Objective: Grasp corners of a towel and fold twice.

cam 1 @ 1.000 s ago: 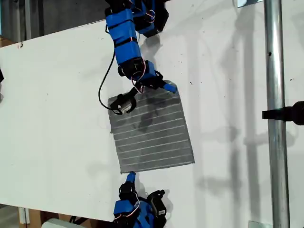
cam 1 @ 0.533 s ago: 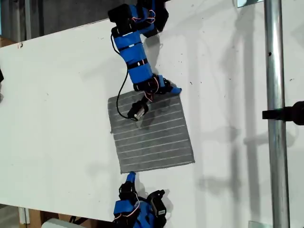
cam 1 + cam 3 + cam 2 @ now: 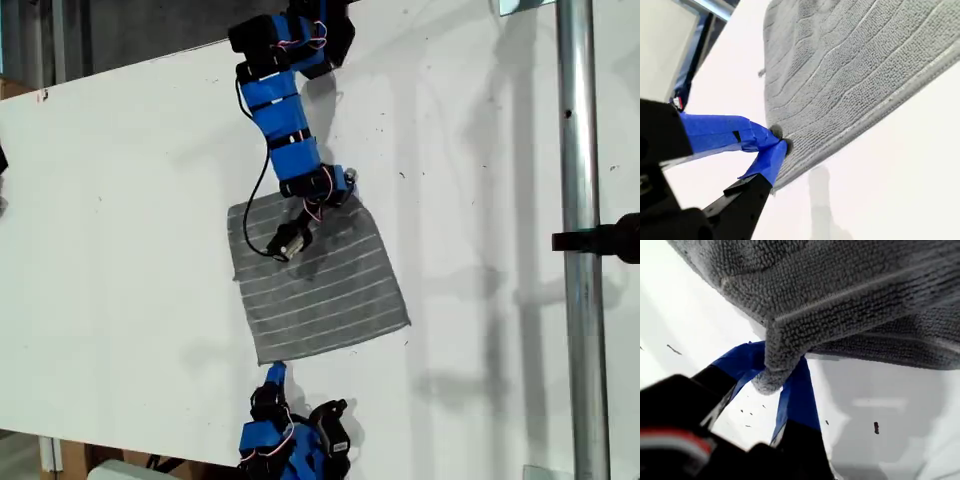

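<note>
Towel (image 3: pixel 318 280) lies mostly flat on white table (image 3: pixel 130 200), between two blue arms; pale stripes run across it.

My first gripper (image 3: pixel 774 375) pinches one towel corner (image 3: pixel 771 371) between blue-taped fingers (image 3: pixel 796 395); corner lifted off table, cloth bunched and hanging above gripper.

My second gripper (image 3: pixel 776 142) pressed together on another towel corner (image 3: pixel 781 161), at towel edge opposite first gripper; corner low, near table surface.

Metal pole (image 3: pixel 580 250) stands well apart from towel.
</note>
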`<state>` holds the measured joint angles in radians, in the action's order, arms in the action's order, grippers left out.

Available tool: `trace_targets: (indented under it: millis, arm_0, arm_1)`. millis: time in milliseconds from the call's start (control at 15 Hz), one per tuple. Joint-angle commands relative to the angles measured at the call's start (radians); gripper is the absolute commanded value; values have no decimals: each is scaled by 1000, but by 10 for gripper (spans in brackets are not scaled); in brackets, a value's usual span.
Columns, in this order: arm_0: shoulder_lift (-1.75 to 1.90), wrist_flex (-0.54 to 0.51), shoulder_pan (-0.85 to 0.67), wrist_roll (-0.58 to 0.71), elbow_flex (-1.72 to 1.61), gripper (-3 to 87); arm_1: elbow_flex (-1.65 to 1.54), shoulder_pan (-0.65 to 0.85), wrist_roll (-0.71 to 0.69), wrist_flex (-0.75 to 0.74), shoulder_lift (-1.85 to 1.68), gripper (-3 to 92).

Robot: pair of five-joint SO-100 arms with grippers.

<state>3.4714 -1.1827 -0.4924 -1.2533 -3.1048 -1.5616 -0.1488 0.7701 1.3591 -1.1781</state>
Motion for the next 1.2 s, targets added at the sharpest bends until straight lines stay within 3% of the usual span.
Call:
trace_targets:
  millis: [0,133,333,600,867,1133]
  arm_0:
    - [5,-18,69,-87,86,-29]
    - [-178,-75,91,-104,334,-29]
    - [-767,-100,224,-23,801,-29]
    - [-1335,-318,460,92,1384,-29]
    - [-1626,-339,675,216,1655,-29]
    - [-1792,-253,831,258,1735,-29]
  arm_1:
    - [41,15,-11,-20,-54,-2]
    - [43,18,-17,-63,-37,-2]
    - [54,28,-38,-72,-38,-2]
    - [54,34,-49,-67,-51,-2]
    - [52,31,-51,-67,-52,-2]
    - [48,20,-51,-67,-57,-2]
